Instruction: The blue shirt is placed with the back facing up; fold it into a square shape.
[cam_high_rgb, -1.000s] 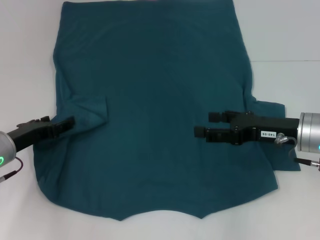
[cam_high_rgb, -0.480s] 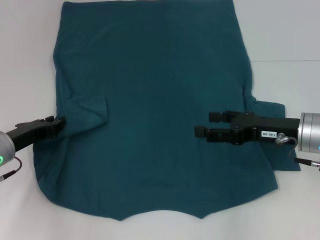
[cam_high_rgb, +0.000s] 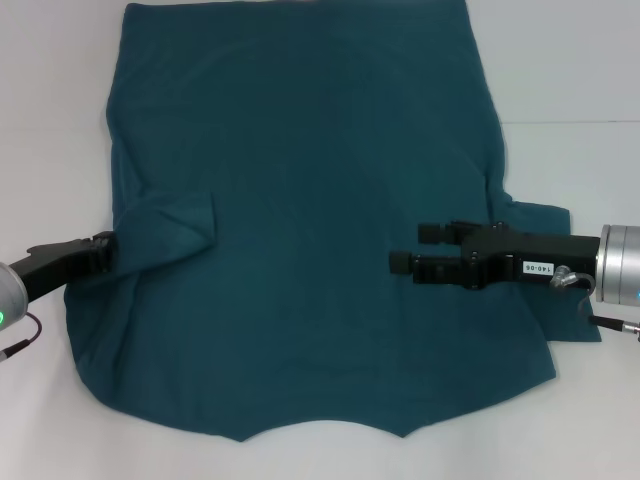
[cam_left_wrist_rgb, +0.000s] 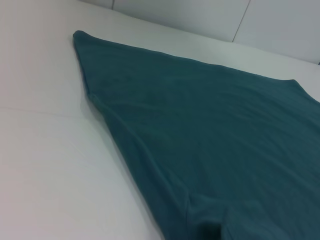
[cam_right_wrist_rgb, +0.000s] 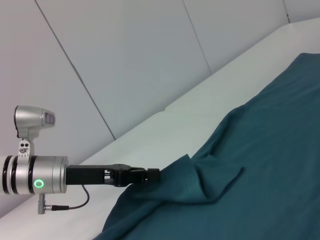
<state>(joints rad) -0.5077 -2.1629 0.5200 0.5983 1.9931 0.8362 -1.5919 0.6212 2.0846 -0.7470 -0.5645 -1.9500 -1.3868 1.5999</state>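
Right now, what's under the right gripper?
Under the right gripper only the blue shirt shows, spread flat; its jaws stand open above the cloth. The white table beneath is covered there. The left gripper sits at the shirt's left sleeve.

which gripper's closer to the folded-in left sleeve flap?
Left. The left gripper sits at the outer edge of the sleeve flap on the blue shirt, touching the cloth. The right gripper hovers open over the shirt's right side, well away.
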